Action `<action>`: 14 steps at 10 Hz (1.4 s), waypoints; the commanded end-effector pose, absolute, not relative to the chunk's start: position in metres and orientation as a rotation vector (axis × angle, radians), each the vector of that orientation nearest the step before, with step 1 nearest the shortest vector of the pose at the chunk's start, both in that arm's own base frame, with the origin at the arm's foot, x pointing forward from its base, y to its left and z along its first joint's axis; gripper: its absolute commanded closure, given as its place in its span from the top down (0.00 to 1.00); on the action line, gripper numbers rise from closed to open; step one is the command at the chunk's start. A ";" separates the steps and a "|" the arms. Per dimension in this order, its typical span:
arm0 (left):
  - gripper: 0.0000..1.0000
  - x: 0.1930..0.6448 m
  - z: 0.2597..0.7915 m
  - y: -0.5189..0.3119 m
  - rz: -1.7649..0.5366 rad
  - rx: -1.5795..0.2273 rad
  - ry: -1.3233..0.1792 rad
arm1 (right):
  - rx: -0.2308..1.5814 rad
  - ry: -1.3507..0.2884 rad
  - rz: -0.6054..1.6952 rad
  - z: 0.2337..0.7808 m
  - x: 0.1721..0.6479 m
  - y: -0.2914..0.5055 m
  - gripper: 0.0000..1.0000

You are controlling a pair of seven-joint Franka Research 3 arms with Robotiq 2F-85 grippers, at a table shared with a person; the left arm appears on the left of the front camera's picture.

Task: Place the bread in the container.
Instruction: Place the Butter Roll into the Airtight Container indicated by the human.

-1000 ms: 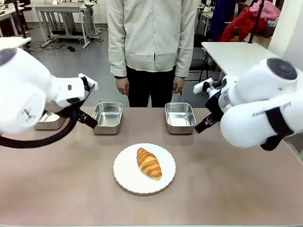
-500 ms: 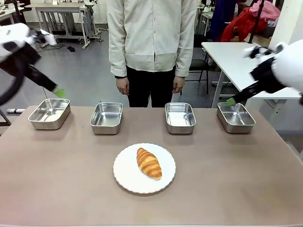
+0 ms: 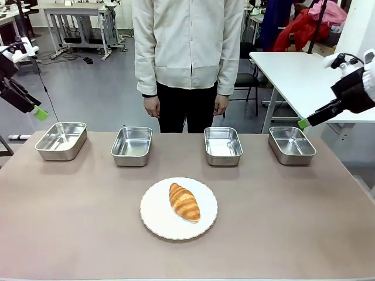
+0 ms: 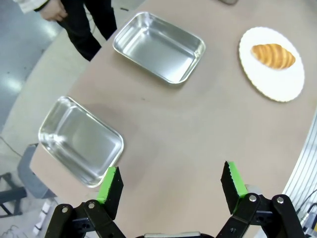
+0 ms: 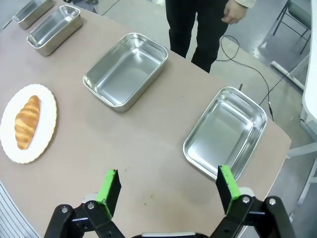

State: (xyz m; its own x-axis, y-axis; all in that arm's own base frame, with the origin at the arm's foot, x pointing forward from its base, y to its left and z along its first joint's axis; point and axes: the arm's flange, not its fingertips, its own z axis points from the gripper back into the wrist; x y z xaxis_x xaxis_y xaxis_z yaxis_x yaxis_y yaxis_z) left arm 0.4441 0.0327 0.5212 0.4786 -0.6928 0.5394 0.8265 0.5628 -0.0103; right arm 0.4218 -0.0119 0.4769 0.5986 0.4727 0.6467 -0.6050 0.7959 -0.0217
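Tan table [image 3: 281, 222] in a workshop room; person [image 3: 187, 52] stands at the far side. Four pans [image 3: 132, 145] in a row; bread [image 3: 184, 202] on plate [image 3: 155, 216], mid-table. Left gripper [image 4: 171, 181] raised at the left end, jaws wide apart, holding nothing. Right gripper [image 5: 167, 182] likewise at the right end.
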 end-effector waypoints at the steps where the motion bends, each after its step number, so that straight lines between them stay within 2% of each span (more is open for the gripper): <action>1: 1.00 0.438 0.529 0.025 -0.927 -0.297 -0.537 | 0.216 -0.678 0.607 0.478 0.422 -0.009 1.00; 3: 1.00 0.443 0.526 0.028 -0.939 -0.280 -0.525 | 0.202 -0.679 0.636 0.476 0.422 -0.008 1.00; 6: 1.00 0.460 0.548 0.080 -0.966 -0.435 -0.666 | 0.252 -0.745 0.628 0.517 0.450 -0.046 1.00; 8: 1.00 0.471 0.560 0.103 -0.984 -0.458 -0.704 | 0.299 -0.787 0.655 0.526 0.460 -0.071 1.00; 14: 1.00 0.452 0.576 0.138 -0.989 -0.456 -0.817 | 0.339 -0.890 0.594 0.530 0.449 -0.129 1.00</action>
State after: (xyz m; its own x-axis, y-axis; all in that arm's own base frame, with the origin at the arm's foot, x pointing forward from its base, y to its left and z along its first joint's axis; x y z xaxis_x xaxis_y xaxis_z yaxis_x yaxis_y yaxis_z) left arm 0.4544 0.1365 0.5749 0.3251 -0.5681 0.7560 0.8635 0.5043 0.0076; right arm 0.4428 -0.1256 0.5318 0.5089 0.3363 0.7924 -0.5959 0.8019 0.0424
